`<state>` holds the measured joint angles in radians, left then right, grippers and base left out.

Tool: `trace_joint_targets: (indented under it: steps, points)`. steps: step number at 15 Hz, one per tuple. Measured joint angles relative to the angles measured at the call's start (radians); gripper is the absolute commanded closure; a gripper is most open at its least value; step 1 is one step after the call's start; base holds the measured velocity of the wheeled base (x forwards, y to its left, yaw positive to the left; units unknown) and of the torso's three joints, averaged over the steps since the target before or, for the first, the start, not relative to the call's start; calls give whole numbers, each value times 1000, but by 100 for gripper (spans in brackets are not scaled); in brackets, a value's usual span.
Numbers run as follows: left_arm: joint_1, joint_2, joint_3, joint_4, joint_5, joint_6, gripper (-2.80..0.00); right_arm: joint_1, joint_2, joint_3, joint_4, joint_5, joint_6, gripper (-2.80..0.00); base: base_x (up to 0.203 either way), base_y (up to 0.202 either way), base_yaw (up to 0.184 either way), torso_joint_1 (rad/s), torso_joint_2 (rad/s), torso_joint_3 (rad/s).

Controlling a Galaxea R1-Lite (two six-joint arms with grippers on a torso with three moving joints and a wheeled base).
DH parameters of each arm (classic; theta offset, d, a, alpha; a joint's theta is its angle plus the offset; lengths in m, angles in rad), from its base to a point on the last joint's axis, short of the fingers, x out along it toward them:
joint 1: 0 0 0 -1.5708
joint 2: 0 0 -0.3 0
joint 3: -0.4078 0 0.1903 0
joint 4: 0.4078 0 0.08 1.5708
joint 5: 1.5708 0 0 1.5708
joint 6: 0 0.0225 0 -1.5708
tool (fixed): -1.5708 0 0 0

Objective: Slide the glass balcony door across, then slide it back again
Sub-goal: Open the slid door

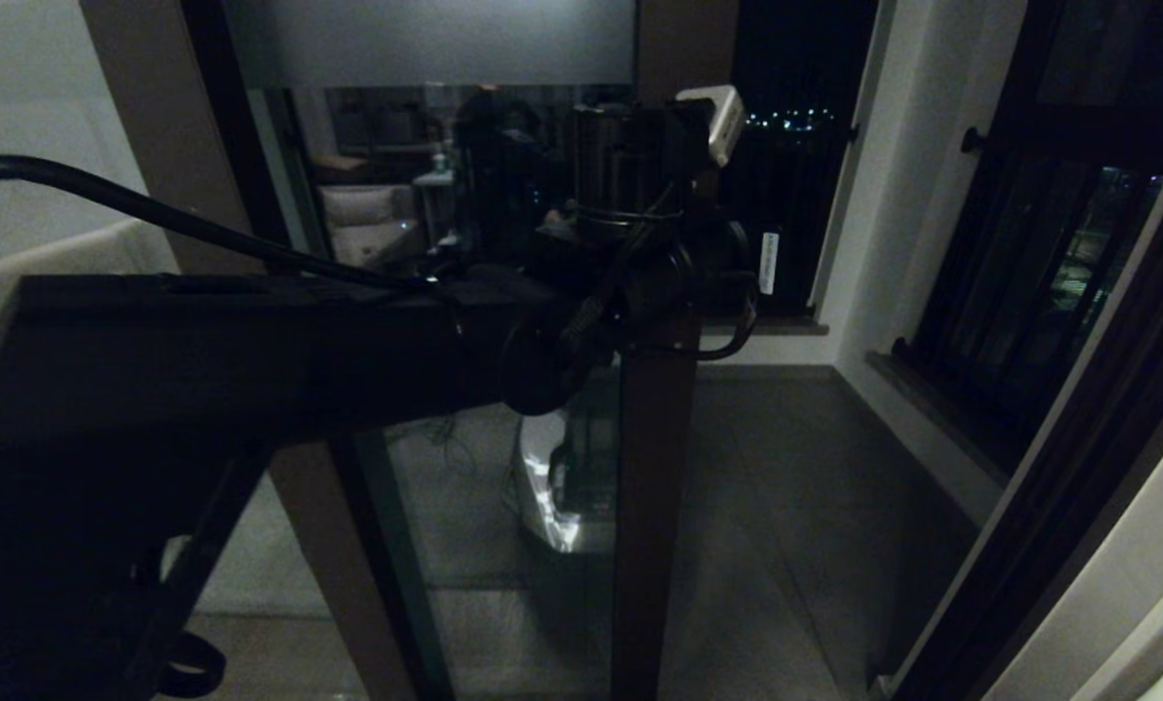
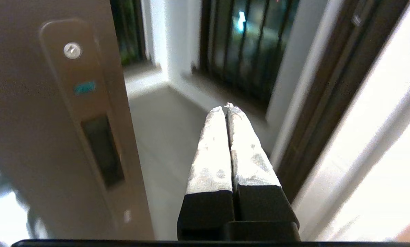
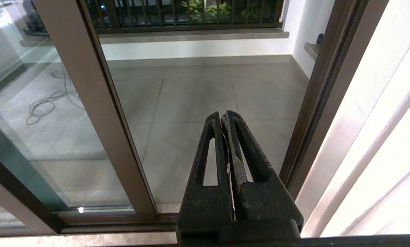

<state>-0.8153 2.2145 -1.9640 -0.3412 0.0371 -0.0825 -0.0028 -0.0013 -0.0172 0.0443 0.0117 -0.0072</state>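
**Lining up on the door handle**

We are holding the left gripper (image 2: 226,107), jaws closed and empty, just beside the door (image 2: 36,137) stile. The handle (image 2: 103,151) recess is nearest; we should be hooking in squarely, then pushing level. Right gripper (image 3: 224,115) is parked, closed.

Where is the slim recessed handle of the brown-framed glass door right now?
In the left wrist view, the recessed handle sits in the brown door stile, beside the shut left gripper, not touching it.

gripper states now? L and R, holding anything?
Left hand: closed, empty, beside the glass balcony door near its recessed handle, not touching it.
Right hand: closed, empty, parked low facing the doorway.
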Motion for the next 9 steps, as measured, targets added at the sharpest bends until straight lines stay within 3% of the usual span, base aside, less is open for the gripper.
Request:
trace_joint_targets:
  steps: [2,9]
  points:
    - [1,52,-3,-68,28,16,0,0,0,0,0,0,0,0,0,0,0,0,0,0]
    - [47,139,-7,-121,87,36,0,0,0,0,0,0,0,0,0,0,0,0,0,0]
